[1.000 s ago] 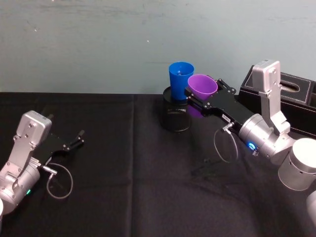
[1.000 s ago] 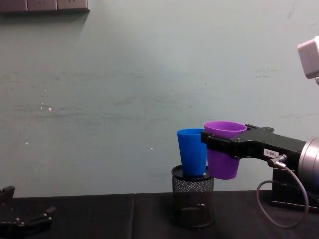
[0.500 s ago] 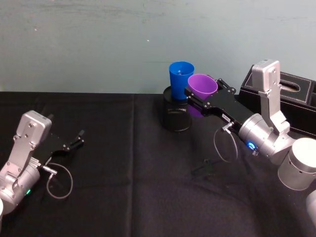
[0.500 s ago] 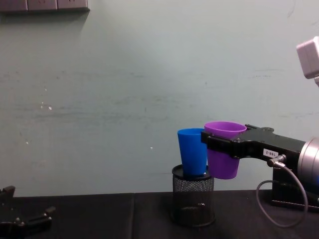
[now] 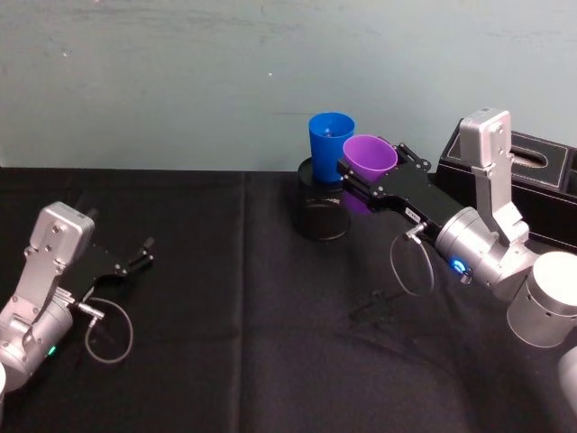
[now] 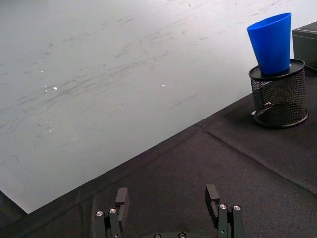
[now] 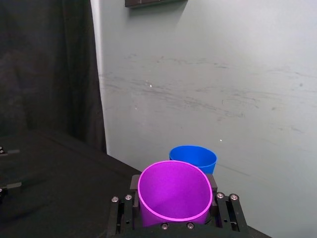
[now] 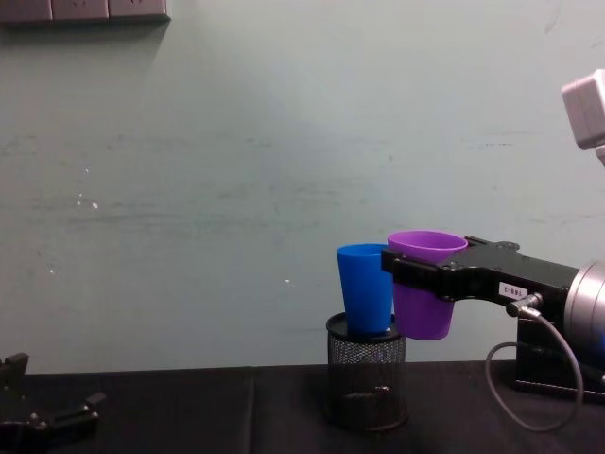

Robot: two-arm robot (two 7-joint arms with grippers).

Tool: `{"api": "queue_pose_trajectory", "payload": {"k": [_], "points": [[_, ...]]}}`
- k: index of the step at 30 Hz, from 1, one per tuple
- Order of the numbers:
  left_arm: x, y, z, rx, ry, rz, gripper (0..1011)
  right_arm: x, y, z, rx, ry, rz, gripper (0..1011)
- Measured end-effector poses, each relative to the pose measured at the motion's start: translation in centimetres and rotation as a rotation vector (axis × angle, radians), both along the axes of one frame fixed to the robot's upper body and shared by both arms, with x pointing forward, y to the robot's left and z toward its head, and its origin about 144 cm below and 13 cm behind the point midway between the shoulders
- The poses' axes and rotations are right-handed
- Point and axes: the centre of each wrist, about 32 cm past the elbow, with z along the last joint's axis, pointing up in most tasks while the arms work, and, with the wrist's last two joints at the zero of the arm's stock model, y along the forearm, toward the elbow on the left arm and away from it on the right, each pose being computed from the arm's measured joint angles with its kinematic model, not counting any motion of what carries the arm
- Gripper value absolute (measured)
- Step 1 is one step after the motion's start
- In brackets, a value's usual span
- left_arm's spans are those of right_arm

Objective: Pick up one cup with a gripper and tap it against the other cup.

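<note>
My right gripper (image 5: 371, 175) (image 8: 416, 275) (image 7: 173, 208) is shut on the purple cup (image 5: 370, 157) (image 8: 423, 288) (image 7: 174, 193) and holds it upright in the air. The blue cup (image 5: 330, 144) (image 8: 365, 288) (image 6: 271, 43) (image 7: 194, 155) stands on top of an upturned black wire-mesh pen holder (image 5: 321, 209) (image 8: 367, 374) (image 6: 278, 99). The purple cup's rim touches or nearly touches the blue cup's side. My left gripper (image 5: 144, 253) (image 6: 168, 198) rests open low over the table at the far left, well away from both cups.
A black cloth (image 5: 243, 325) covers the table. A black box (image 5: 532, 176) stands at the back right, behind my right arm. A pale green wall (image 8: 236, 170) closes off the back.
</note>
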Motion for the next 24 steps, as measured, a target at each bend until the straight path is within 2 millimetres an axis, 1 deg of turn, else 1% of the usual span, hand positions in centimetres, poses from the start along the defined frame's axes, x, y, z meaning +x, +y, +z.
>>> {"api": "queue_pose_trajectory", "payload": {"k": [24], "points": [[0.0, 0.0, 0.0, 0.0, 0.0, 0.0, 1011, 0.01, 0.0, 0.02, 0.0, 0.0, 0.0, 757]]}}
